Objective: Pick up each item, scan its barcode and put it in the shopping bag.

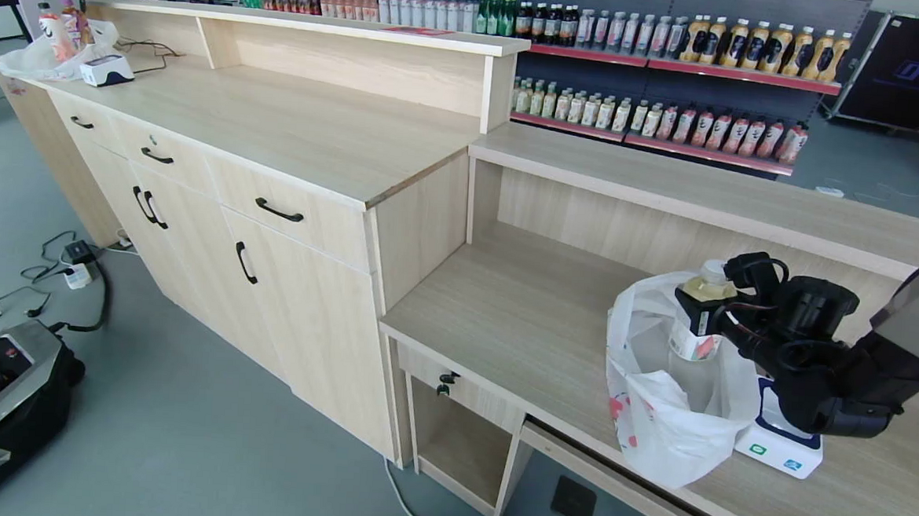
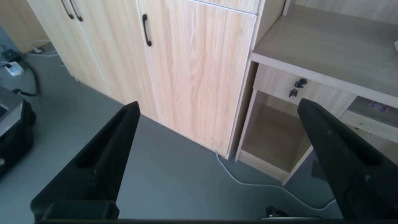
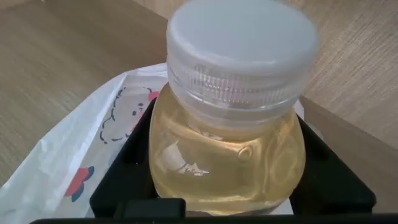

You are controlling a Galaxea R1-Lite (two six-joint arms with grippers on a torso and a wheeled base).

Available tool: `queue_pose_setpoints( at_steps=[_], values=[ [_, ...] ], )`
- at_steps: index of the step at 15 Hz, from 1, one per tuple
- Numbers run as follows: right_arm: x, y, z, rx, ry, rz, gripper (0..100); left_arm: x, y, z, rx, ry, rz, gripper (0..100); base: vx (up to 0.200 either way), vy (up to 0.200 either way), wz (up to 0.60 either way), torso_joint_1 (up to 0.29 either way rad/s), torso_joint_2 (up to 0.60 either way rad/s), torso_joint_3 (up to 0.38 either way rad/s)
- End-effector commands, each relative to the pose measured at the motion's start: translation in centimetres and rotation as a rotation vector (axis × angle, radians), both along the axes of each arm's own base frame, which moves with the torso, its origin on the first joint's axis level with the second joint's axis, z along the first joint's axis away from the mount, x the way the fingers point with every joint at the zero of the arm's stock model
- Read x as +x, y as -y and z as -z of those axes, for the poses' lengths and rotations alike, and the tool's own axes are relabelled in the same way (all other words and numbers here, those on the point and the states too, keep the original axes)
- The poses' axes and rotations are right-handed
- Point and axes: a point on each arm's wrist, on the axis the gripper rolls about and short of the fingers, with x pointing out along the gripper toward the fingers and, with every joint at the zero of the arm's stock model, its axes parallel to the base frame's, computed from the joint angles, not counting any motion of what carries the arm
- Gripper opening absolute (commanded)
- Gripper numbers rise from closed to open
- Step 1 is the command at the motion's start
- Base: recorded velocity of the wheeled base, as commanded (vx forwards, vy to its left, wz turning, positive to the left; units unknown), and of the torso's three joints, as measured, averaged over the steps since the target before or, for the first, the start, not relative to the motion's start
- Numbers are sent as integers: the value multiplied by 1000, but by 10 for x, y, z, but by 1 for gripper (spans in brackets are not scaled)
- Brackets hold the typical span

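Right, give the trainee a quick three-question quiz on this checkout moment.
1. True or false: the left claw is shut.
2. The right claw holds the bottle where? A at the shopping bag's mouth; B on the floor; C on a shelf.
3. Which white device stands beside the bag?

Key: 1 false, it is open; 2 A; 3 the scanner.

A shop; shelves of bottled drinks (image 1: 675, 49) behind a wooden checkout counter (image 1: 293, 123)
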Motion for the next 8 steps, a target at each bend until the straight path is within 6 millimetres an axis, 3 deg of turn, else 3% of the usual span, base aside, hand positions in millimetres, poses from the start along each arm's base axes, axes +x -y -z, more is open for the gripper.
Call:
queue_pose_setpoints(
  at_steps=[1,8],
  values=[
    [21,-7,24,12,-15,-26,0,0,0,0,0,0,2,100,0,0,0,0,0,0],
    [46,-13,53,16,-8,-61,0,0,0,0,0,0,0,100,0,0,0,0,0,0]
  ],
)
